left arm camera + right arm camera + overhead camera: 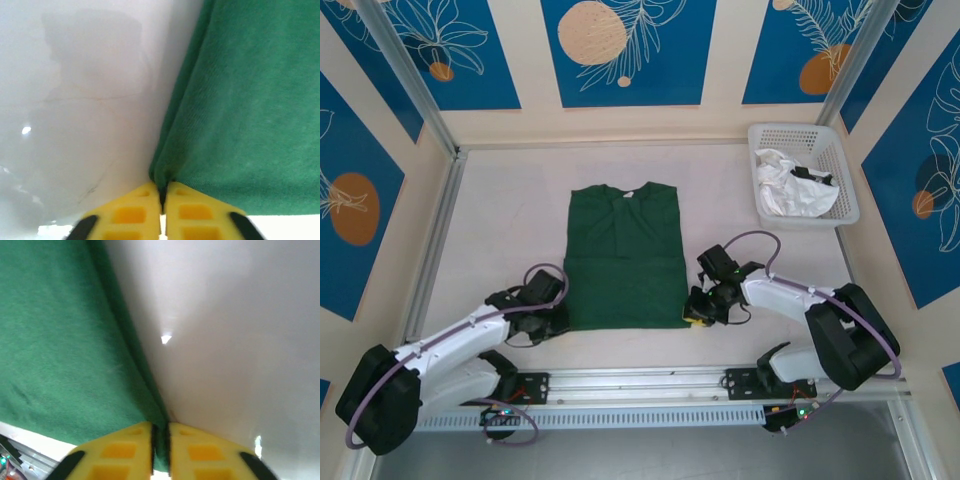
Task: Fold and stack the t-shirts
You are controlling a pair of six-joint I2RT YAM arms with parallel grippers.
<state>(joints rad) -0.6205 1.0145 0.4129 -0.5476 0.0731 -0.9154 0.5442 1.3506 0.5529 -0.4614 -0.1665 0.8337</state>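
Green t-shirt [623, 260]: is lying flat on the tabletop [500, 230]; left jaws and right jaws are clamping its near hem corners. Hazard: thin pinches are risking slippage mid-fold, skewing the crease. White t-shirt [790, 195] is sitting in the basket [810, 222].
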